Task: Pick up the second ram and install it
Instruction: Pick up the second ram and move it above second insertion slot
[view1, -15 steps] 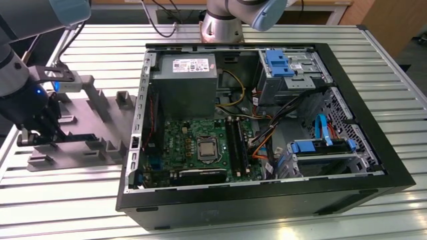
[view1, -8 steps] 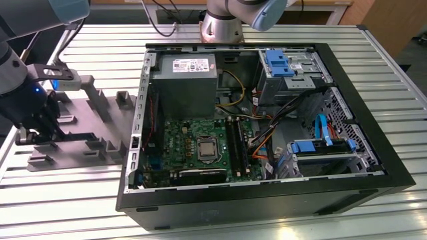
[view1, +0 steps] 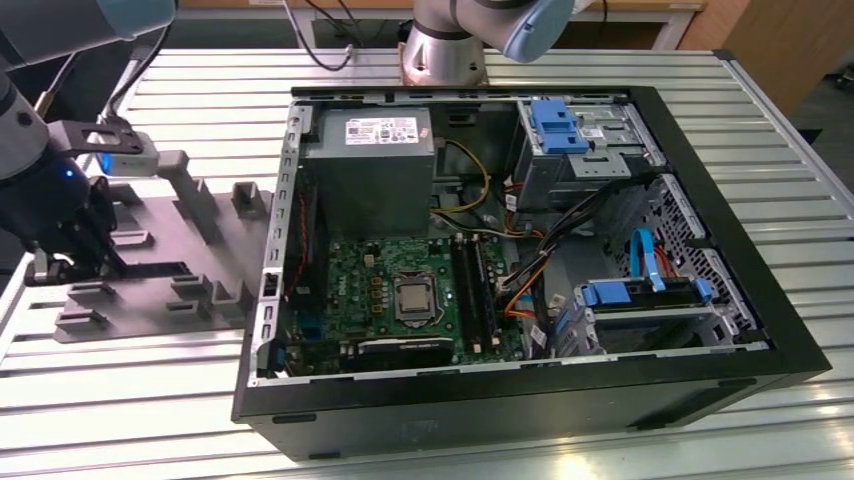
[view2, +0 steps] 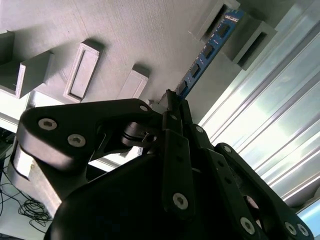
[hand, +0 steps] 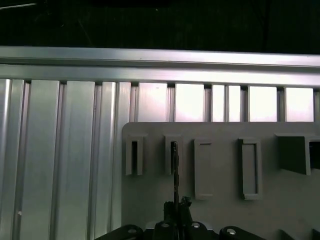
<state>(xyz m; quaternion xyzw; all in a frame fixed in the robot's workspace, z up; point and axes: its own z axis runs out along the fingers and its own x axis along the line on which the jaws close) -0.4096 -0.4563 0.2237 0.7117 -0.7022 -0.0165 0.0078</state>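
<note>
Black gripper (view2: 174, 102) links lie closest in the second wrist view, and their fingers look pinched shut on the near end of the second ram (view2: 205, 52). The blue stick runs away from them, on edge, its far end above the blocks of the grey fixture (view2: 125, 30).

In the exterior view the gripper (view1: 67, 255) hangs over that fixture (view1: 187, 235), which lies on the slatted table (view1: 160, 400) at about nine o'clock from the open computer case (view1: 787, 360). Inside the case, the black slot rails (view1: 470, 285) sit at roughly three o'clock from the processor.

The hold is near one end only, so I judge the stick could pivot in the fingers. A skewed stick would then meet the rails badly.

The links mask where the pads meet the board, so the depth of the grip is unclear. In the first wrist view the ram (hand: 175, 170) is edge-on, a thin dark line between a fixture pocket and the gripper (hand: 176, 207). I cannot tell from that view alone whether it is seated or raised. Whether a rail already holds a stick is also hard to make out.
</note>
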